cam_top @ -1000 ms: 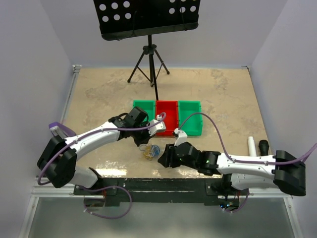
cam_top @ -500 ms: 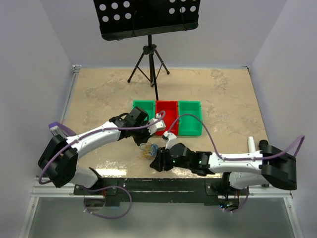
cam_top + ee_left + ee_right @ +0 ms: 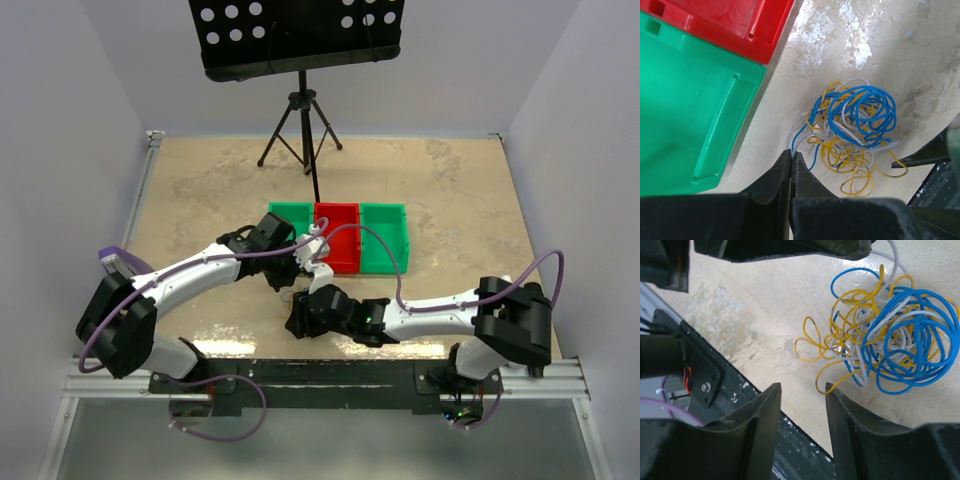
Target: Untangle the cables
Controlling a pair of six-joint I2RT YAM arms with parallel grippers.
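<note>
At the bottom centre of the overhead view, the right gripper (image 3: 296,320) lies low over the beige marbled tabletop (image 3: 200,180), close to its near edge. In the right wrist view, this black two-finger gripper (image 3: 801,407) has its fingers spread apart around bare table. A loop of one yellow strand reaches the tip of the right-hand finger.

The cables (image 3: 890,342), a small clump of thin blue, yellow-orange and white wire loops, sit on the table in the upper right of that frame. They are just beyond the open fingers except for that yellow loop.

On the clump's far side in the overhead view is the left gripper (image 3: 298,277). In the left wrist view, its black fingers (image 3: 791,162) are pressed together at the bottom centre. The ends of a blue and a white strand from the cables (image 3: 852,131) reach its tips, but whether either is pinched cannot be told.

Past it stand a green plastic bin (image 3: 690,100) and a red plastic bin (image 3: 740,20), touching side by side. Further back, at the top of the overhead view, is a black perforated music stand (image 3: 300,35) on a tripod.
</note>
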